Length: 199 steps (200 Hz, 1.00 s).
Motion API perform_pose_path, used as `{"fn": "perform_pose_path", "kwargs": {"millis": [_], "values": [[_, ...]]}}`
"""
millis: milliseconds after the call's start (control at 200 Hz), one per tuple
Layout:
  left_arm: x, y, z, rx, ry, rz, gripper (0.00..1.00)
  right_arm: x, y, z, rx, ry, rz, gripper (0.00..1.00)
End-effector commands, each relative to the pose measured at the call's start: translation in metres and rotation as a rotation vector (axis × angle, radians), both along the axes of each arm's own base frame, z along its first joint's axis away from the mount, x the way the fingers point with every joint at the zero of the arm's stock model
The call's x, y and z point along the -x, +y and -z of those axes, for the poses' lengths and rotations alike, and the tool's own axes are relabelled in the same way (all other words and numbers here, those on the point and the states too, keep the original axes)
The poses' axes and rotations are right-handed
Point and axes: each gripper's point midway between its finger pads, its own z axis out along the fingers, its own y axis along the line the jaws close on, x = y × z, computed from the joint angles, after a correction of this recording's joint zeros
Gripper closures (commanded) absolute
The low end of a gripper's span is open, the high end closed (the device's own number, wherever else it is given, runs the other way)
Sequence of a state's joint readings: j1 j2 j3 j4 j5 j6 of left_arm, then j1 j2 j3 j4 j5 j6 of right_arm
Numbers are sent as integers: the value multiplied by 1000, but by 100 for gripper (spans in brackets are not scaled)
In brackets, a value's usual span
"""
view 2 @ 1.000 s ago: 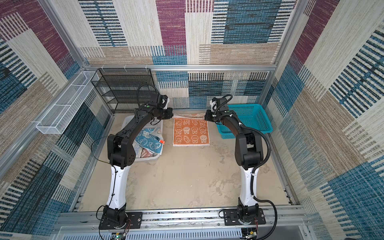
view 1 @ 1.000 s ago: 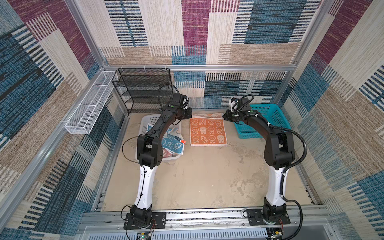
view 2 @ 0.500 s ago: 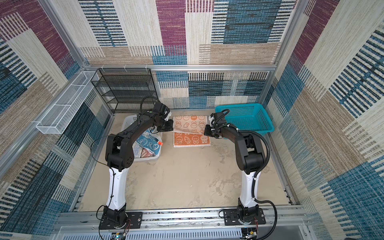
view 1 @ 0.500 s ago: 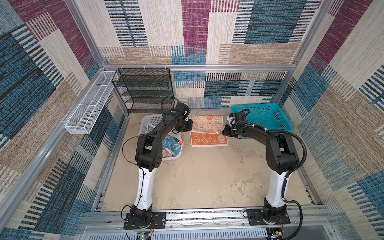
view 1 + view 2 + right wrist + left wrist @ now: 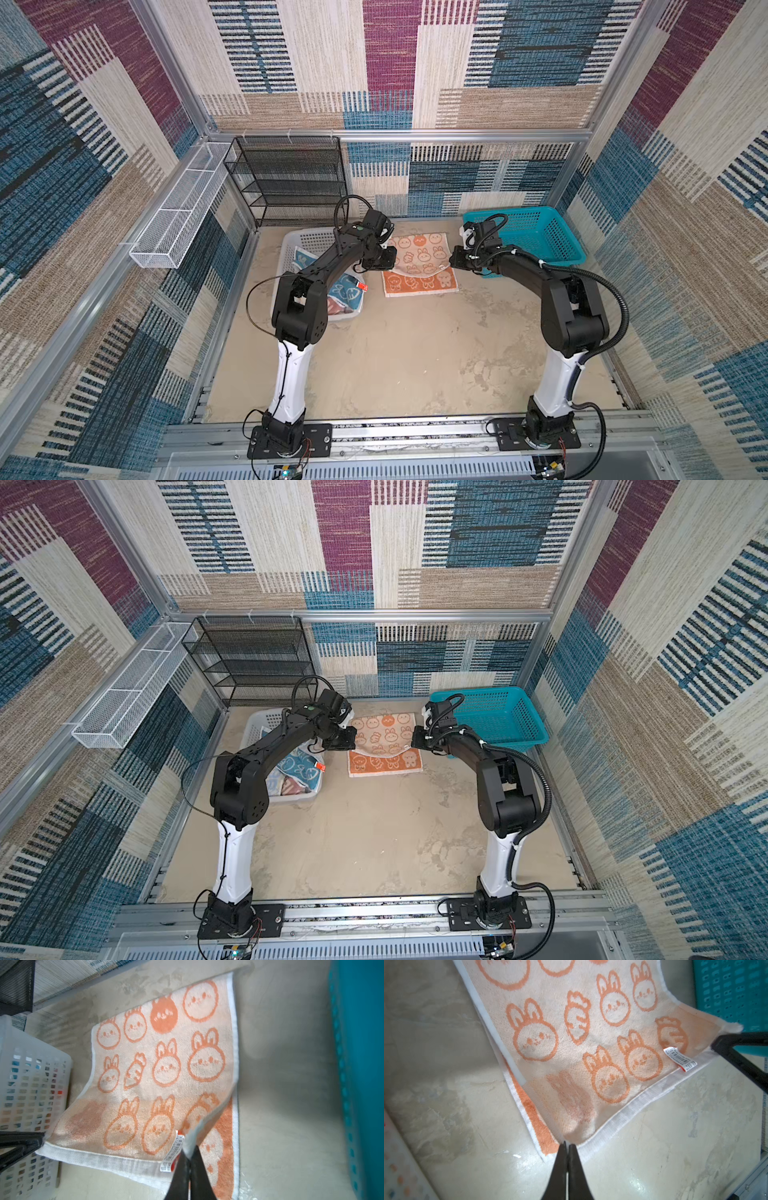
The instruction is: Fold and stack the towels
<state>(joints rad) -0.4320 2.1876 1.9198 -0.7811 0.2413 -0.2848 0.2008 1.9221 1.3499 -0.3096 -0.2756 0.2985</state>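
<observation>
**Towel pinched at two corners, half turned over**

Your left gripper point(image 5: 566, 1148) has its jaws pressed together on one corner of the orange-and-cream towel point(image 5: 420, 259). Your right gripper point(image 5: 188, 1152) is clamped the same way on the neighbouring corner, right next to the small red-and-white tag point(image 5: 172, 1154). Between the two grips the white hem hangs in a shallow sag, lifted off the table point(image 5: 415, 353).

Look at both top views: the towel sits at the far middle of the table, between the white basket point(image 5: 309, 243) and the teal basket point(image 5: 536, 235). Its pale side — cream with orange rabbit outlines — faces up over most of the cloth. A strip of the orange side lies flat on the table on the side nearest your arms' bases, showing beyond the held edge.

The blue-and-white towel point(image 5: 348, 293) lies crumpled in the white basket, partly hidden by your left arm. A bit of pinkish cloth point(image 5: 333, 308) shows beside it — you cannot tell its print from here. The teal basket stands just beside your right gripper. A black wire rack point(image 5: 291, 178) stands against the back wall behind the white basket.
</observation>
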Motion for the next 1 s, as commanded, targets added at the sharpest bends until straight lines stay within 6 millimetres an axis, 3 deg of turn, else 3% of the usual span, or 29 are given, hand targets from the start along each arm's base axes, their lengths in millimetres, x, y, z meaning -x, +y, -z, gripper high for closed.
{"fn": "perform_pose_path", "kwargs": {"millis": [0,235,656,992], "values": [[5,7,14,-38,36,-22,100,3,-2,6,15,-6,6,100],[14,17,38,-86,81,-33,100,28,4,42,28,69,-1,100],[25,43,59,-211,113,-60,100,48,20,61,38,102,-21,100],[17,49,28,-218,57,-60,100,39,22,38,33,56,-17,100]]}}
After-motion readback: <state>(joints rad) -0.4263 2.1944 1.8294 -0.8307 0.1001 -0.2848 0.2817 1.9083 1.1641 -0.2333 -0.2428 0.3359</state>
